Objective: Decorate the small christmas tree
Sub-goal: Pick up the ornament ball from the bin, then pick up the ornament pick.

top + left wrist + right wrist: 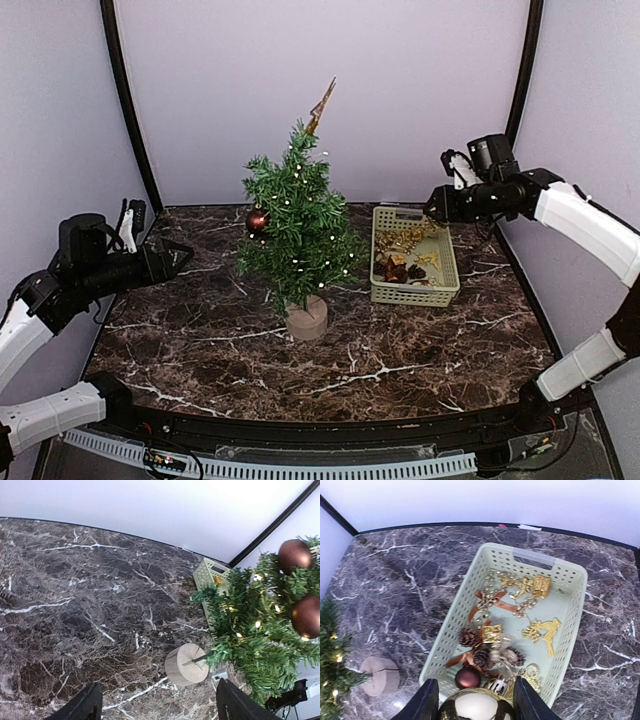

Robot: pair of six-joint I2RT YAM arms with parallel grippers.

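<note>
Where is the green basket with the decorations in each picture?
Top external: the green basket sits just right of the tree.
Left wrist: only a corner peeks out from behind the tree, right of middle.
Right wrist: it fills the middle, seen from above.
Shared landmark: the tree's tan stump base.

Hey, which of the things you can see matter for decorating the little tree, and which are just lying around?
For the job: small christmas tree; green basket holding pine cones, gold reindeer, brown bauble; gold and white bauble in the right end effector.
Just there: marble table; white perforated strip at its near edge; open left end effector.
</note>
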